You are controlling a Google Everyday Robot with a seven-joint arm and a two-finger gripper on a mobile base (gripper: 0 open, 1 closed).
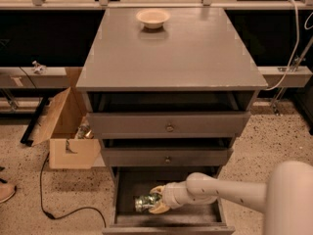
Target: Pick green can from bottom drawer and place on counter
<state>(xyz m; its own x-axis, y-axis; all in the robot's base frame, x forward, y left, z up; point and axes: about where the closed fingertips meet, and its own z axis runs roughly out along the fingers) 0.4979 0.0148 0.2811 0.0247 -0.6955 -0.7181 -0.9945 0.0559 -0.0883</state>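
Note:
The green can (145,202) is on its side above the floor of the open bottom drawer (128,181), left of centre. My gripper (156,200) reaches into the drawer from the right on the white arm (220,192). Its cream fingertips (157,189) sit above and below the can's right end, closed against it. The can is already lifted off the drawer floor. The counter (171,53) is the broad grey top of the cabinet, well above the gripper.
A cream bowl (153,18) stands at the back of the counter. The two upper drawers (168,124) with round knobs overhang the bottom drawer. An open cardboard box (68,131) and a black cable (49,199) lie on the floor to the left.

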